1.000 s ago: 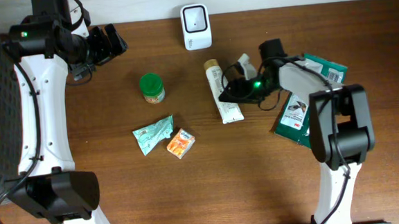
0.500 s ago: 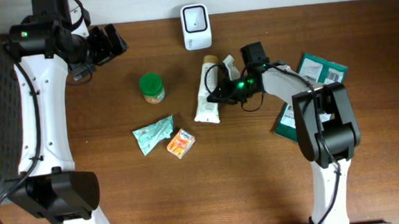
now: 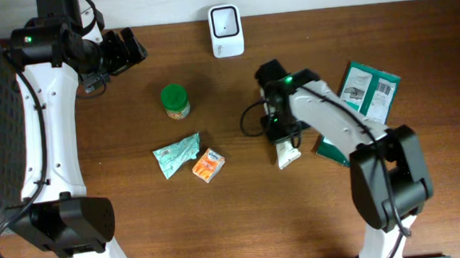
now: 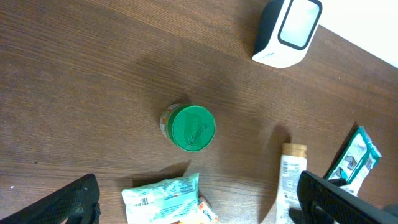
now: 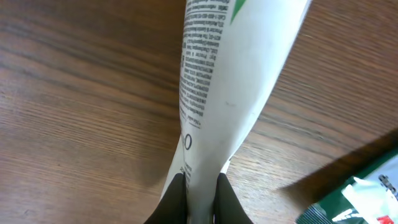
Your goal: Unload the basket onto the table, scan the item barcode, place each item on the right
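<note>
Gripping a white tube (image 3: pixel 286 153), the right end effector (image 3: pixel 280 131) was recorded overhead right of centre on the wooden counter (image 3: pixel 244 224). Only the tube's lower end was seen past the arm. The white scanner (image 3: pixel 226 31) was noted at the counter's far edge, well apart from the tube. Also entered were a green-lidded jar (image 3: pixel 175 100), a pale teal pouch (image 3: pixel 176 155) touching a small orange packet (image 3: pixel 208 165), and green packages (image 3: pixel 368 88) at the right. The left end effector (image 3: pixel 125 49) was held wide apart, nothing in it, at the far left.

Left wrist: both dark fingers (image 4: pixel 68 202) were seen spread to the frame's lower corners. Jar, scanner, pouch, the tube and a green package were seen below.

Right wrist: the fingers (image 5: pixel 179 200) were seen pressed together on the tube's flat end. The printed tube was seen running up the frame over the counter, with a green package at the lower right corner.
</note>
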